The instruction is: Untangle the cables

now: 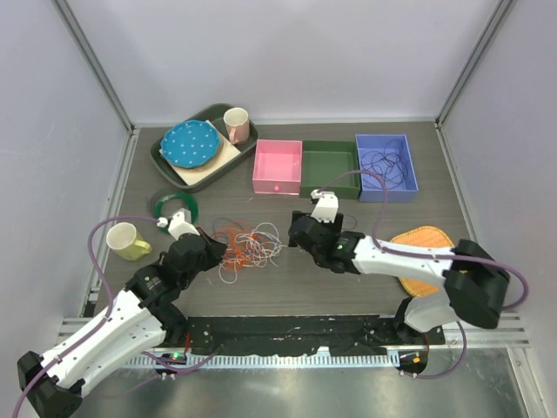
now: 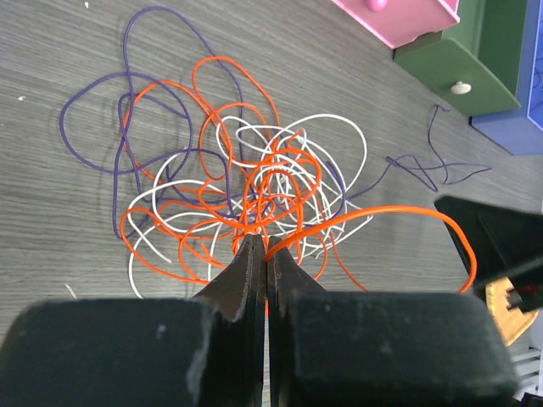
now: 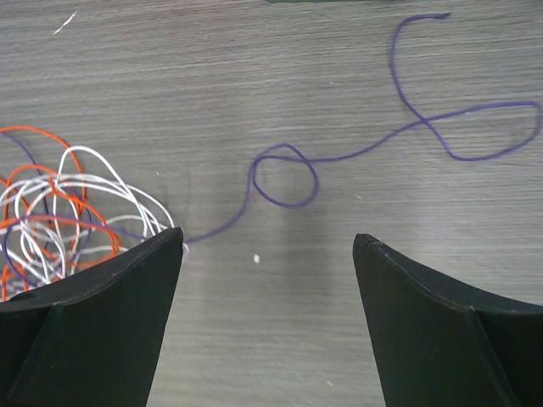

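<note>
Left wrist view: your left gripper point(image 2: 261, 242) pinches the orange cable point(image 2: 382, 209). Your right gripper point(image 3: 267, 239) gapes above the purple cable point(image 3: 254, 175).

Bright, even light falls from overhead, so the grey wood-grain table point(image 1: 261, 292) carries only soft, pale shadows under the arms, and the brushed metal strip point(image 1: 287, 383) at its near edge shows a dull sheen. The wrist views render the thin red-orange, white and dark purple cables point(image 2: 254, 186) crisply, with faint shadows, while the black left tool point(image 2: 261, 244) and black right tool point(image 3: 269, 242), close to the lens, look soft-edged.
</note>
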Robot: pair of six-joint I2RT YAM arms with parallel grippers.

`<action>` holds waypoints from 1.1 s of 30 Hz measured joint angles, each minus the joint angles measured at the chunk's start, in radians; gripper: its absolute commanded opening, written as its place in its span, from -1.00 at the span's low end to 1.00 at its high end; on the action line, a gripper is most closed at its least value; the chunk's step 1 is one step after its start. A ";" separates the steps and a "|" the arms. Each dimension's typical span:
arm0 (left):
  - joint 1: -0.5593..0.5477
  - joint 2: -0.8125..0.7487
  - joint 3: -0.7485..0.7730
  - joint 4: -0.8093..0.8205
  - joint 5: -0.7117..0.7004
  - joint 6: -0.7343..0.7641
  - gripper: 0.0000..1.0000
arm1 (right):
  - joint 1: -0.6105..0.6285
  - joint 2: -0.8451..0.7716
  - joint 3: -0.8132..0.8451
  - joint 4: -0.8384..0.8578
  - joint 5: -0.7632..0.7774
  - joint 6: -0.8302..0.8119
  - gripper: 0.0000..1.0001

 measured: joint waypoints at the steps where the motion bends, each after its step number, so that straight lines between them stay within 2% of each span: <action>1: 0.000 0.000 -0.007 0.000 0.005 0.000 -0.99 | -0.004 0.054 0.028 0.009 0.008 0.022 0.75; 10: 0.000 0.011 -0.016 0.000 0.021 0.006 -1.00 | -0.086 0.362 0.182 0.076 -0.023 0.147 0.71; 15: 0.000 0.010 -0.016 0.000 0.021 0.012 -1.00 | -0.116 0.447 0.212 0.071 -0.027 0.198 0.67; 18: 0.000 0.008 -0.017 0.000 0.021 0.019 -1.00 | -0.115 0.470 0.229 0.069 -0.023 0.216 0.57; 21: 0.000 0.006 -0.017 0.000 0.021 0.024 -0.99 | -0.115 0.484 0.243 0.069 -0.011 0.226 0.02; 22: 0.000 0.006 -0.017 0.000 0.021 0.025 -1.00 | -0.115 0.488 0.246 0.069 -0.007 0.229 -0.30; 24: 0.000 0.005 -0.017 0.000 0.021 0.026 -1.00 | -0.115 0.489 0.247 0.068 0.008 0.233 -0.59; 25: 0.000 0.005 -0.017 0.000 0.021 0.027 -0.99 | -0.115 0.489 0.247 0.068 0.019 0.227 -0.89; 26: 0.000 0.005 -0.018 0.000 0.021 0.027 -0.99 | -0.116 0.489 0.248 0.069 0.033 0.222 -0.98; 33: 0.000 0.005 -0.026 -0.001 0.019 0.027 -1.00 | -0.121 0.409 0.248 0.062 0.135 0.106 -0.99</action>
